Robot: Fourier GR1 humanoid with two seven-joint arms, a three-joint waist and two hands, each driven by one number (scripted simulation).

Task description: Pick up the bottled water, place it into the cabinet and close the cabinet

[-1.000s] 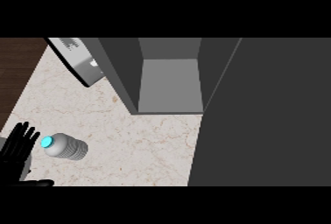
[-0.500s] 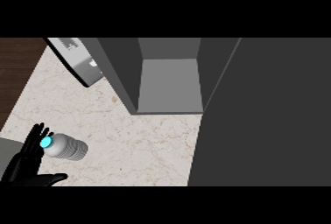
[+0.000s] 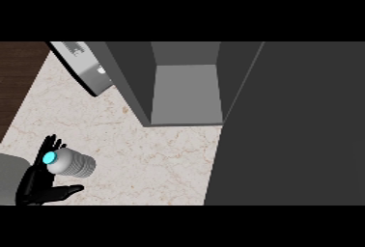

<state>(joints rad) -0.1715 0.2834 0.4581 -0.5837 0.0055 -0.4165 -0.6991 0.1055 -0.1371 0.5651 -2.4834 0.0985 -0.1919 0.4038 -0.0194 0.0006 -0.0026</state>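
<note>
The bottled water [image 3: 69, 161] stands on the marble counter at the lower left, seen from above with its cyan cap showing. My left hand [image 3: 39, 183] is right beside it on its left, fingers straight and up along the bottle's side, thumb spread out below it. The hand is open and nothing is curled round the bottle. The grey cabinet [image 3: 184, 82] stands open at the top middle, its inner shelf bare. Its wide dark door [image 3: 292, 125] fills the right side of the view. My right hand is out of sight.
A grey appliance [image 3: 85, 65] sits at the counter's back left next to the cabinet. The counter's left edge drops to a dark wooden floor [image 3: 18, 72]. Bare marble [image 3: 149, 164] lies between the bottle and the cabinet.
My left hand has moved right and forward from the view's left edge, coming up against the bottle's left side. The bottle has stayed in place.
</note>
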